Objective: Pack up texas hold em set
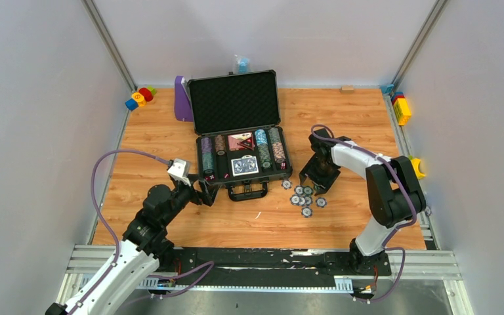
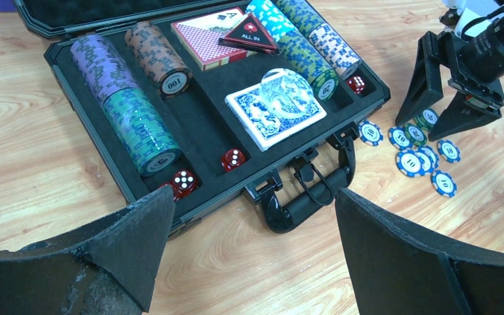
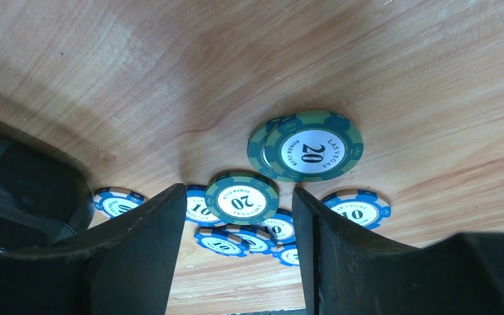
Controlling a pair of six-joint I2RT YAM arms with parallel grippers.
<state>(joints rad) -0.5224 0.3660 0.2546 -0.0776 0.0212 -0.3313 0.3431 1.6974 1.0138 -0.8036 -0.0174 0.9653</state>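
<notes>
The dark grey briefcase [image 1: 243, 176] lies open mid-table with its lid up. Its foam tray holds rows of striped chips [image 2: 131, 121], two card decks [image 2: 275, 108], an "ALL IN" button [image 2: 248, 36] and red dice [image 2: 233, 159]. Loose blue and green chips [image 1: 305, 197] lie on the wood right of the handle [image 2: 308, 197]. My right gripper [image 1: 313, 185] is open, hanging over these chips; a green 20 chip [image 3: 243, 195] lies between its fingers [image 3: 151, 223]. My left gripper [image 2: 249, 216] is open and empty just before the case's front left corner.
A purple stand [image 1: 182, 100] leans left of the lid. Coloured toy blocks sit at the back left [image 1: 140, 97] and along the right edge [image 1: 401, 108]. A yellow piece [image 1: 419, 167] lies by the right arm. Grey walls close in both sides.
</notes>
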